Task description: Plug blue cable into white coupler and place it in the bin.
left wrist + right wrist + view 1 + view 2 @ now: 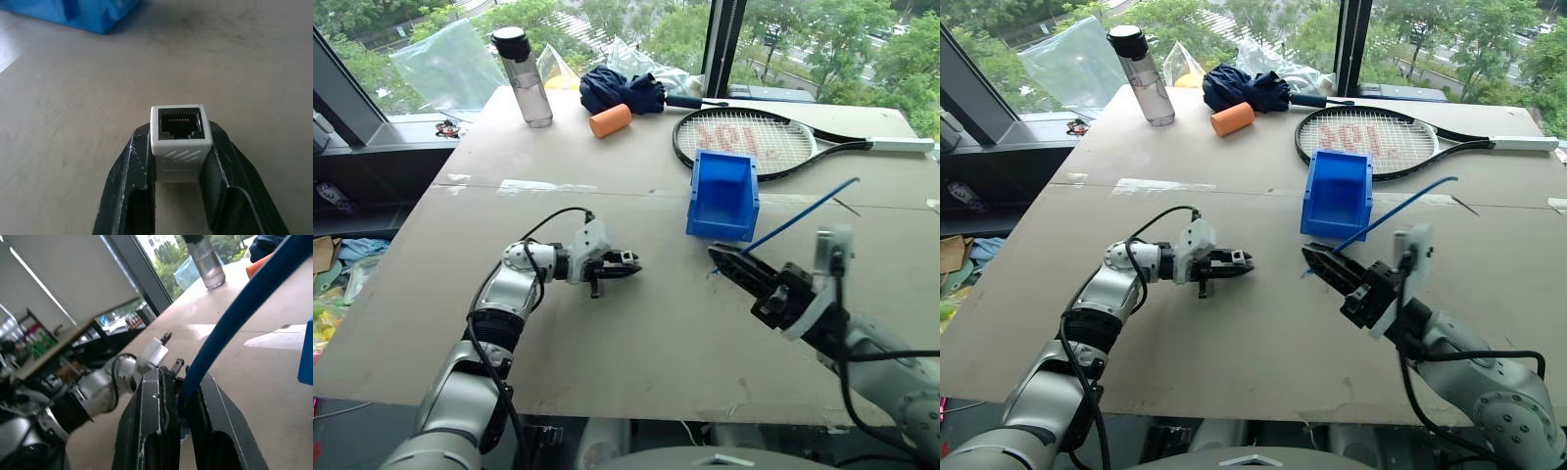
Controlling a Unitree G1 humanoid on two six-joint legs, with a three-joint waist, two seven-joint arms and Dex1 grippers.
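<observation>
The white coupler (pixel 180 149) sits between the fingertips of my left gripper (pixel 628 264), which is shut on it. The coupler's dark socket faces up toward the wrist camera, and the gripper hovers low over the table's left middle, pointing right. My right gripper (pixel 716 254) is shut on the blue cable (pixel 798 217) and points left toward the left gripper across a gap. The cable slants up and back to the right from its fingers (pixel 156 396); the plug end is hidden between them. The blue bin (pixel 722 196) stands upright just behind the right gripper.
A tennis racket (pixel 744 142) lies behind the bin. Further back are a water bottle (pixel 524 78), an orange cylinder (pixel 610 119), a dark blue folded umbrella (pixel 622 90) and plastic bags. The table's front edge (pixel 607 409) runs just below both arms.
</observation>
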